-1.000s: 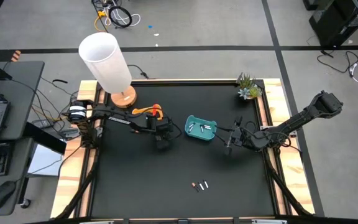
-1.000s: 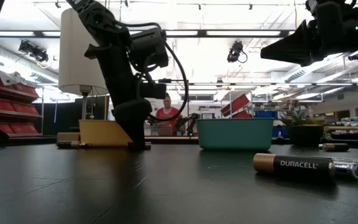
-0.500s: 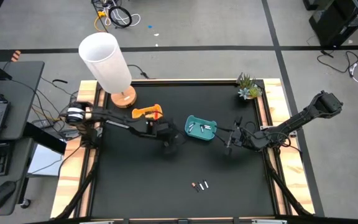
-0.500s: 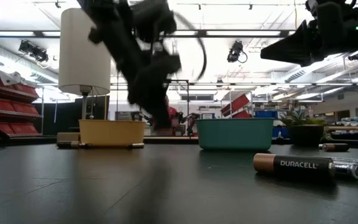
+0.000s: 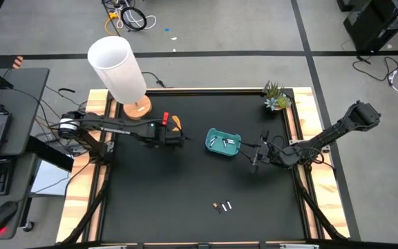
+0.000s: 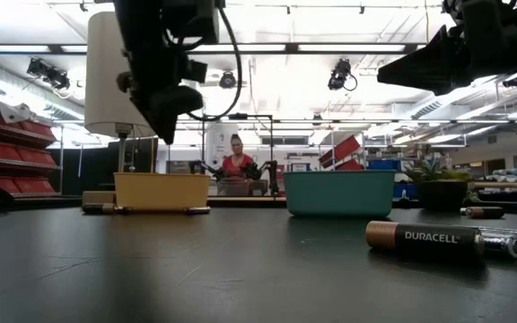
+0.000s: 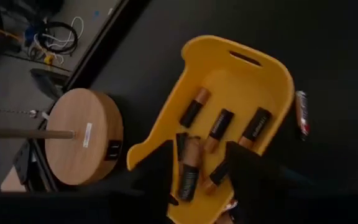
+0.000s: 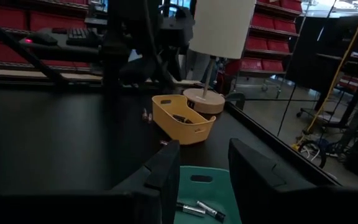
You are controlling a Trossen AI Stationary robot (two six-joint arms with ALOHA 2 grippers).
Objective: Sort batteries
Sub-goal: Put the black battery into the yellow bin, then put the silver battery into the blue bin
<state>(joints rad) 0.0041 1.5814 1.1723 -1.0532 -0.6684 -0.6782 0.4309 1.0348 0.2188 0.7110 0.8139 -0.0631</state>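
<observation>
High view: left jaws parted over the yellow tray; right jaws parted beside the teal tray.

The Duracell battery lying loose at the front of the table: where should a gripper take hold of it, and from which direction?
Probably by its middle, from straight above. The Duracell battery lies flat on the table, so its top is free. Set the fingers across the barrel, one per long side; silver batteries lie close along one long side, so that side looks crowded.
</observation>
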